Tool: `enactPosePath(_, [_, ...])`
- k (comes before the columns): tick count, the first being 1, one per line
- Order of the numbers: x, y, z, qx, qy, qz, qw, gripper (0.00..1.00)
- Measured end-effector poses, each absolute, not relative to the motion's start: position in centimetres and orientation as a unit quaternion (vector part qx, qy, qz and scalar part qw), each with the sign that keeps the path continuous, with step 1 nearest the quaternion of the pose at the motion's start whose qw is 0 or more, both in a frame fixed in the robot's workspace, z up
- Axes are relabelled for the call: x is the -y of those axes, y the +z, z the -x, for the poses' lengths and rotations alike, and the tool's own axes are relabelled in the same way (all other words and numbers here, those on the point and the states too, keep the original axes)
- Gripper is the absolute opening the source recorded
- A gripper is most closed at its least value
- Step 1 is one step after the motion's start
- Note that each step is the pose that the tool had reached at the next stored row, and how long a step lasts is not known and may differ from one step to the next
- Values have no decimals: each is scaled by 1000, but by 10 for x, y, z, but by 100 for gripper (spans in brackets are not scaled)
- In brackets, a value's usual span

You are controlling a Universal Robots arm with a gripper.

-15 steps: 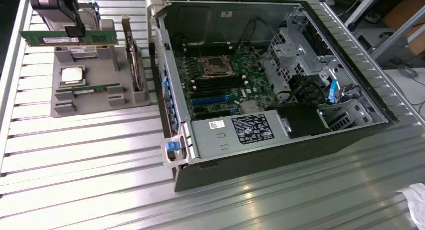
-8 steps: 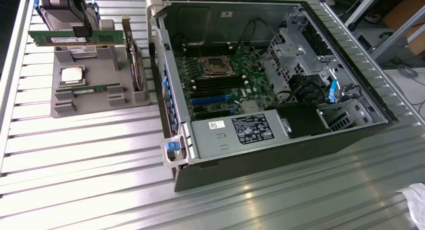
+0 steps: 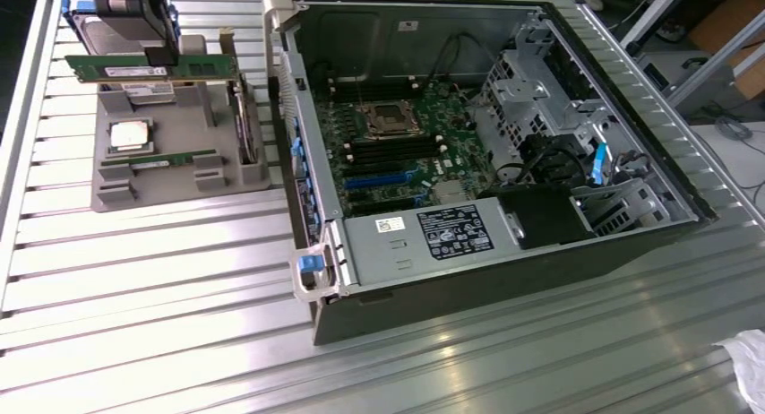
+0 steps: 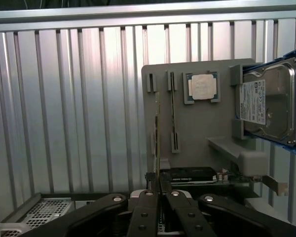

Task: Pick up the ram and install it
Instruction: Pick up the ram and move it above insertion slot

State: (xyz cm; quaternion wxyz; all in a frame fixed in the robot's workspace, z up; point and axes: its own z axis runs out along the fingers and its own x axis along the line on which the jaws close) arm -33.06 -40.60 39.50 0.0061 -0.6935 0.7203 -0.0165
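Gripping: my pincer point(image 3: 159, 60) was pressed together on the ram point(image 3: 107, 69), pinching its middle just above the grey tray point(image 3: 167, 127).
Ram: thin, held edgewise; I judged it could twist or slip.
Hard drive point(image 4: 266, 103): near; a swing could knock it.
Memory slots point(image 3: 389, 150): close together; misalignment could bend the stick.

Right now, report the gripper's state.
Gripper: closed, holding the ram.
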Motion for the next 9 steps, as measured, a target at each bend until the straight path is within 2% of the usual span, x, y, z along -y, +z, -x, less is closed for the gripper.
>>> enactPosePath(9, [406, 395, 322, -720, -17, 693, 6, 12])
